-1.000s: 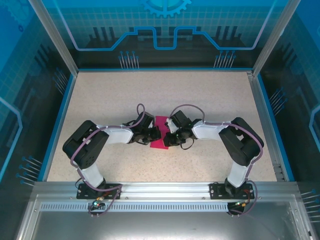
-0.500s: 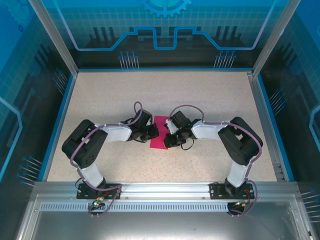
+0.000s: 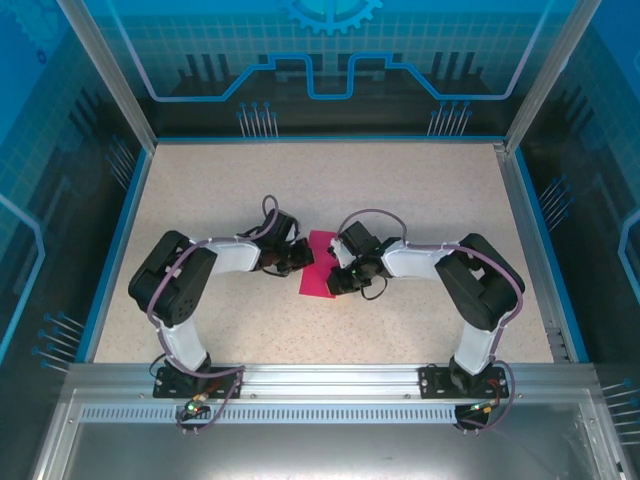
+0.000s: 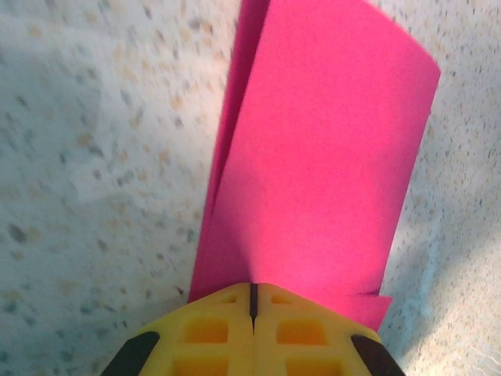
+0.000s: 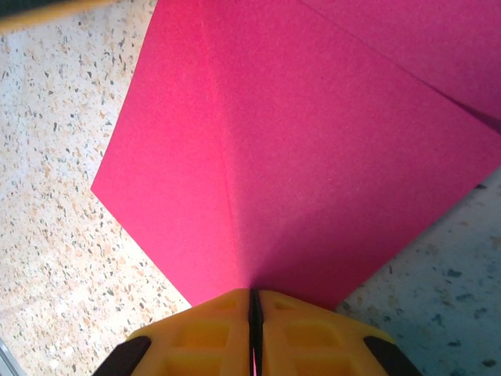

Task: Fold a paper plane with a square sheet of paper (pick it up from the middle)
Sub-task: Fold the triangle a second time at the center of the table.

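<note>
My shut left gripper point(image 4: 253, 301) presses along the fold while my right gripper point(image 5: 252, 301) pinches the square sheet of paper point(image 4: 313, 157). It looks folded over once; nose and wing folds are not yet made.

We log table point(image 3: 420, 190): speckled beige top, blue rim point(image 3: 330, 138) | far edge: our blue translucent panel point(image 3: 200, 50) with gear and circuit lines | far corners: aluminium posts point(image 3: 105, 70) | near edge: slotted aluminium rail point(image 3: 330, 378) | light: even, bluish
</note>
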`<state>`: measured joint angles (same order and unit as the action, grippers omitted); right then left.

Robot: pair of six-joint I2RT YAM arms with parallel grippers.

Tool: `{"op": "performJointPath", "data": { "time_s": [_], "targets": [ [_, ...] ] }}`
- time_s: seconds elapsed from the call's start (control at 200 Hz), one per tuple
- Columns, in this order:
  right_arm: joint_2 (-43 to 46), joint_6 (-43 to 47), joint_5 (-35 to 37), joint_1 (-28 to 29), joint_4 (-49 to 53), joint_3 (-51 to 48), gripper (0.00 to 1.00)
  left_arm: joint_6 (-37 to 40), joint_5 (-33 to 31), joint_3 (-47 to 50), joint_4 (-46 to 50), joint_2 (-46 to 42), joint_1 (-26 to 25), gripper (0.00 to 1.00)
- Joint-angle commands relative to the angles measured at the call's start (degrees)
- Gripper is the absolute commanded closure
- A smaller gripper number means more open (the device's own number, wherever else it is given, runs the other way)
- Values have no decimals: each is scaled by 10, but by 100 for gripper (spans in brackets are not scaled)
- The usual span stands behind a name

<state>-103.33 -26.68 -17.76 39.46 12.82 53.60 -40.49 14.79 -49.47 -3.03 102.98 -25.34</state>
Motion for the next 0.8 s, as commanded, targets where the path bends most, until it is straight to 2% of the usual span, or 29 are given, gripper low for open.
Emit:
{"op": "performJointPath", "data": {
  "time_s": [0.0, 0.23, 0.405, 0.555, 0.795],
  "targets": [
    [-35, 6, 54, 11, 72, -21, 90, 31, -38, -18, 18, 7, 35, 100],
    [-33, 4, 51, 11, 71, -23, 90, 47, -5, -17, 10, -47, 54, 100],
    [-28, 3, 48, 11, 69, -22, 90, 16, 36, 12, -13, -82, 17, 100],
    [-23, 0, 45, 10, 65, -24, 90, -10, 38, 28, -30, -67, -17, 100],
    [-17, -7, 37, 9, 55, -26, 90, -46, 40, 46, -62, -28, -18, 100]
  ]
}}
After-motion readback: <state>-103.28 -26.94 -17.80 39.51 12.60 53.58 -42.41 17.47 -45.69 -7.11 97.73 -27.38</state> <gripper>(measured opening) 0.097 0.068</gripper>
